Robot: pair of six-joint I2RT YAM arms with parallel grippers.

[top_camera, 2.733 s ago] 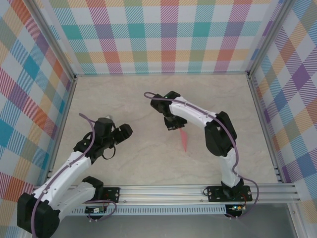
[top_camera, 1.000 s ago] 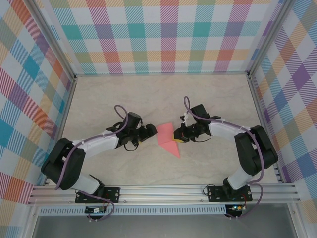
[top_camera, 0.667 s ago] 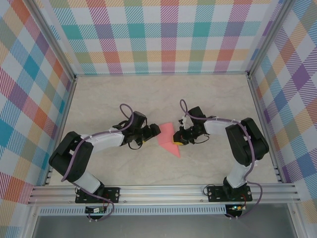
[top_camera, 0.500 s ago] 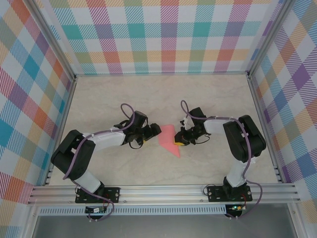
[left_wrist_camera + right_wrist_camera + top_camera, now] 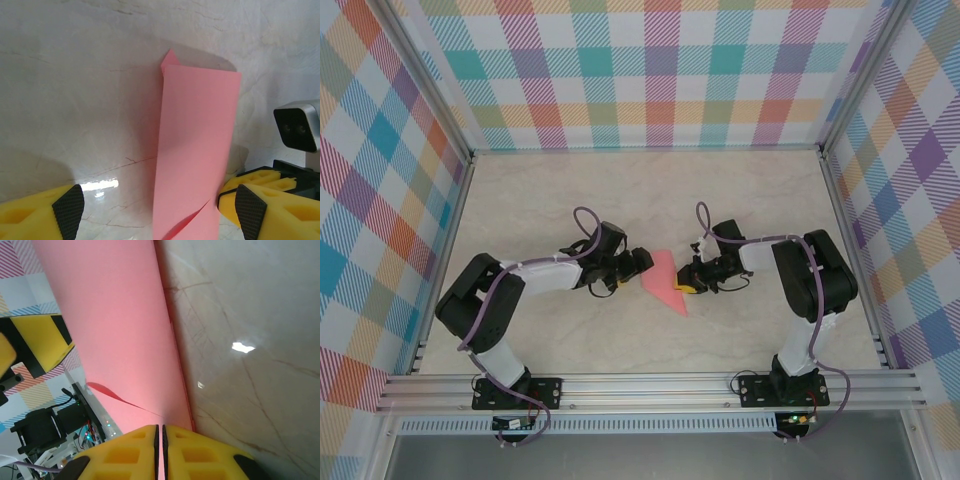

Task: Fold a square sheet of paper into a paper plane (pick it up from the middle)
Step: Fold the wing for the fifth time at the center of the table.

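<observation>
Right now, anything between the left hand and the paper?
Nothing visible. The open left hand faces the pink paper over bare table, its fingers either side of it. The right hand pinches the paper's opposite edge.

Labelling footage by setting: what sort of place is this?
Probably a lab robot test cell: plaid-printed walls, an aluminium frame rail along the near edge, and a marble-look tabletop boxed in between.

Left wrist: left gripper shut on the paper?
No, the pads of the left gripper stand wide apart, one each side of the paper.
</observation>
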